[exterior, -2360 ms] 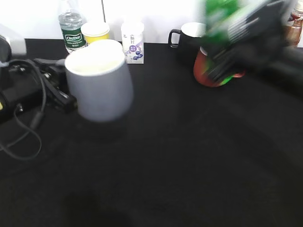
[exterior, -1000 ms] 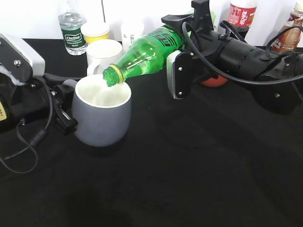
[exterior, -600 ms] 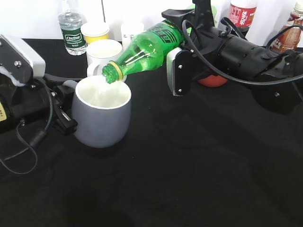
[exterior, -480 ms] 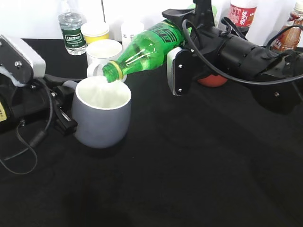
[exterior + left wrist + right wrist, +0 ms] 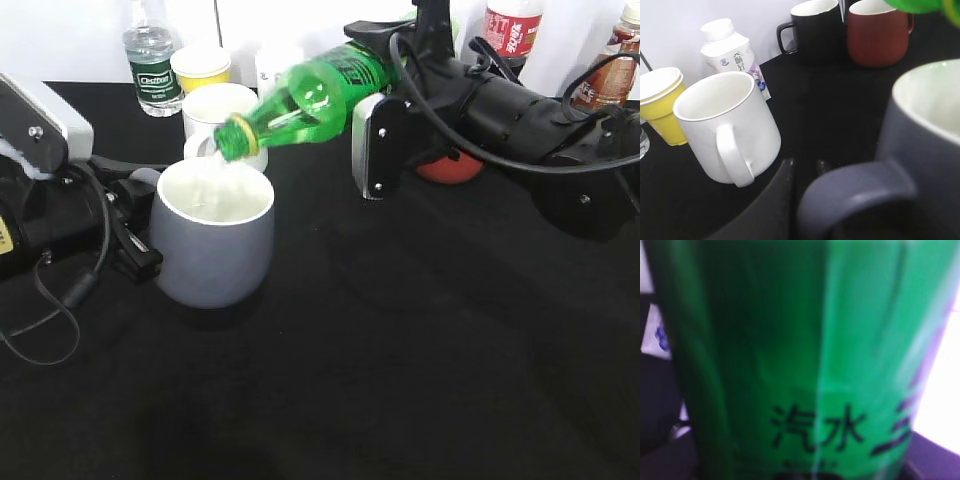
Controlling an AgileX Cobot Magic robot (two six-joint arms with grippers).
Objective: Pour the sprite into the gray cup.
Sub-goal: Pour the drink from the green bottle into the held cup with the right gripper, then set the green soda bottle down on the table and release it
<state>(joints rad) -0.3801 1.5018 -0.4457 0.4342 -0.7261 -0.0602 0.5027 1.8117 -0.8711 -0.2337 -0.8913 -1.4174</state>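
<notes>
On my exterior feed the right end effector (image 5: 385, 95) is closed around the labelled body of the tall translucent bright-green plastic soda bottle (image 5: 310, 98); the bottle lies tipped nearly flat, its mouth pointing left and slightly down, just above the far rim of the rounded matte gray ceramic mug (image 5: 212, 243); the right wrist feed is filled by the green label (image 5: 790, 360), blurred. The gray mug is held upright above the black worktop (image 5: 400, 350), its white inside showing. The left end effector (image 5: 135, 245) sits against the mug's left side at the gray loop handle (image 5: 855, 192); its fingers are nearly closed and grip the handle. A white ceramic mug (image 5: 727, 125) stands just behind.
</notes>
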